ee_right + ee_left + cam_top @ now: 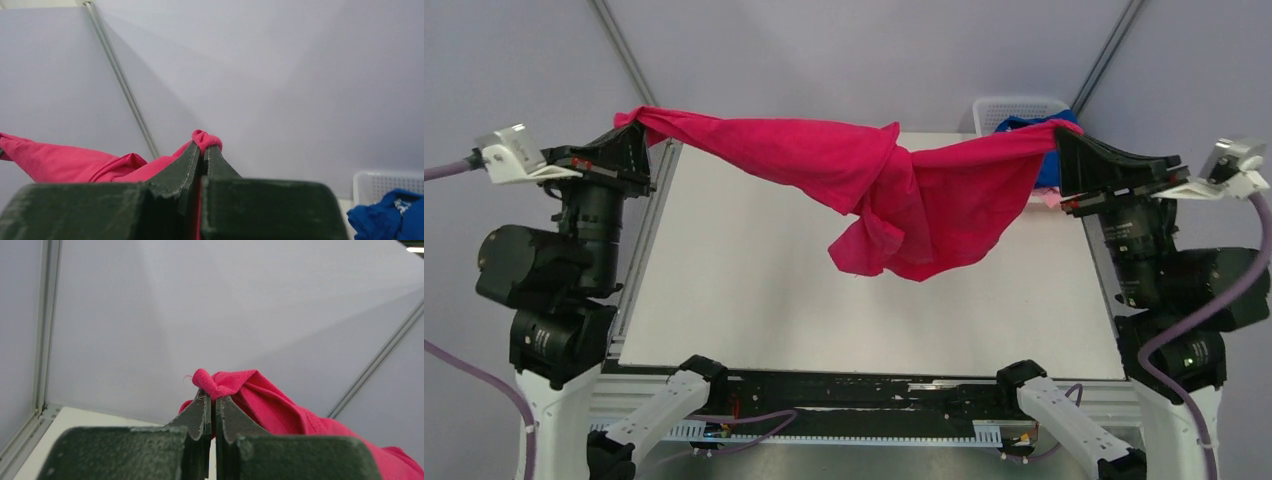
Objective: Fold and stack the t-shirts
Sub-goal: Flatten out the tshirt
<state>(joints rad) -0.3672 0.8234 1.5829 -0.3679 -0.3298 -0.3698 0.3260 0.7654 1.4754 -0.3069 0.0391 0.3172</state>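
A magenta-red t-shirt [904,190] hangs stretched in the air above the white table [744,290], twisted and sagging in the middle. My left gripper [636,122] is shut on its left end, which bunches above the fingertips [214,396]. Over at the right, my right gripper [1058,132] is shut on the other end, a small knot of cloth [206,140] poking out past its tips. A royal blue t-shirt [1036,125] with white print lies in the white basket [1004,108] at the back right; it also shows in the right wrist view [385,217].
The white lattice basket [380,180] stands on the table's far right corner. A bit of pale pink cloth [1050,198] peeks out beside the right arm. Grey walls with metal frame bars close in the back and sides.
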